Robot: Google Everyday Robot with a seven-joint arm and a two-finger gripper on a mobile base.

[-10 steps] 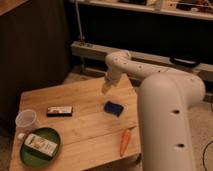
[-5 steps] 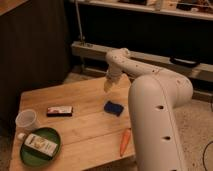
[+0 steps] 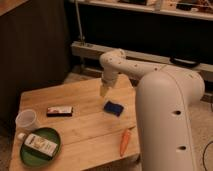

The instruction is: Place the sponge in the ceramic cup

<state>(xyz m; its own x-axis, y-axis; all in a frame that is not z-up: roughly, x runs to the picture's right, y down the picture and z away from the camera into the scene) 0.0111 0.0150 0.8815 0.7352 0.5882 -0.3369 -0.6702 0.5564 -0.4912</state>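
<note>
pale wooden tabletop (image 3: 90, 131) is carrying everything, and the robot's white two-finger gripper (image 3: 104, 90) is hovering over it with fingers spread, gripping nothing. the small, flat, dark-blue rectangular sponge (image 3: 114, 107) is lying on the boards just below the gripper and slightly to its right in the view, not touching it. the small, pale whitish round ceramic cup (image 3: 27, 120) is standing upright well away to the gripper's left in the view, past the dark rectangular packet with a white label (image 3: 60, 111). judging by this, the gripper is lining up a grasp: doing it well is meaning centring over the sponge, descending straight, and straddling its narrower sides before pinching.
</note>
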